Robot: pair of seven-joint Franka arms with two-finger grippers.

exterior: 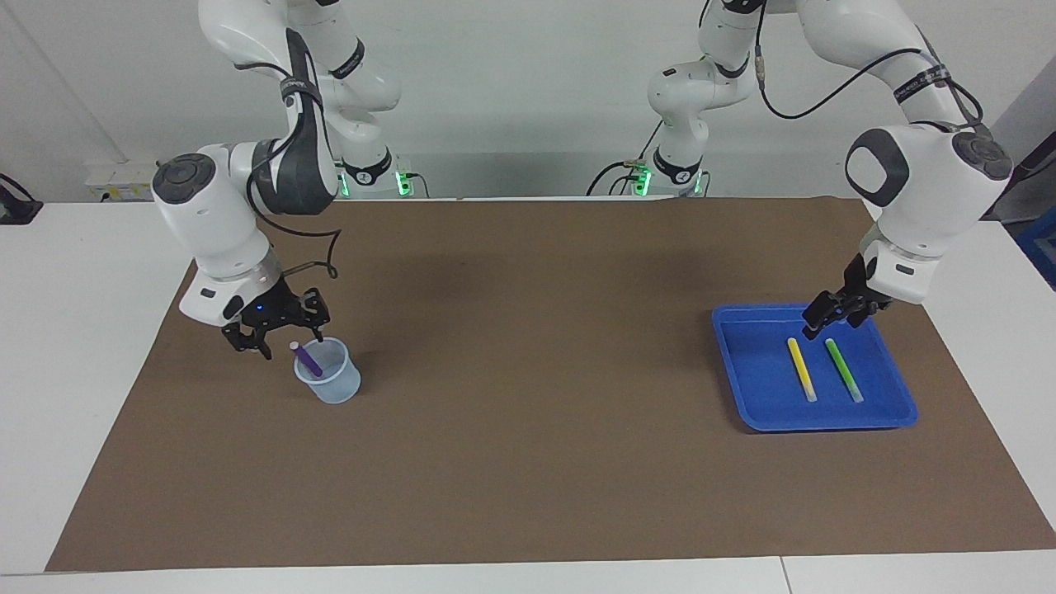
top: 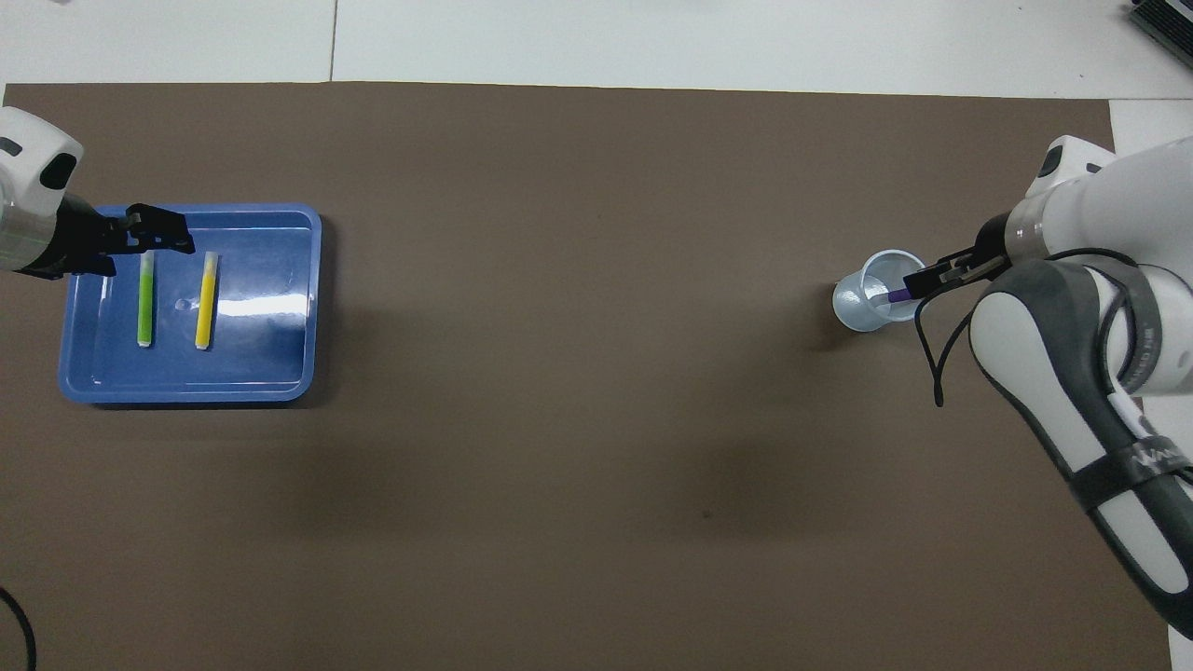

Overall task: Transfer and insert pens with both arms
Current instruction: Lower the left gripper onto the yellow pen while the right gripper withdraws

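A purple pen (exterior: 307,358) leans in a clear cup (exterior: 332,381) toward the right arm's end of the table; both also show in the overhead view, the pen (top: 898,295) in the cup (top: 871,300). My right gripper (exterior: 280,337) is open just above the cup's rim, apart from the pen; overhead it (top: 932,278) is beside the cup. A yellow pen (exterior: 801,369) and a green pen (exterior: 844,370) lie side by side in a blue tray (exterior: 825,425). My left gripper (exterior: 817,326) is open and empty, raised over the tray above the pens, as also seen overhead (top: 163,233).
A brown mat (exterior: 528,412) covers the table between the cup and the tray. Overhead, the yellow pen (top: 206,303) and green pen (top: 145,303) lie in the tray (top: 186,393) at the left arm's end. White table surface borders the mat.
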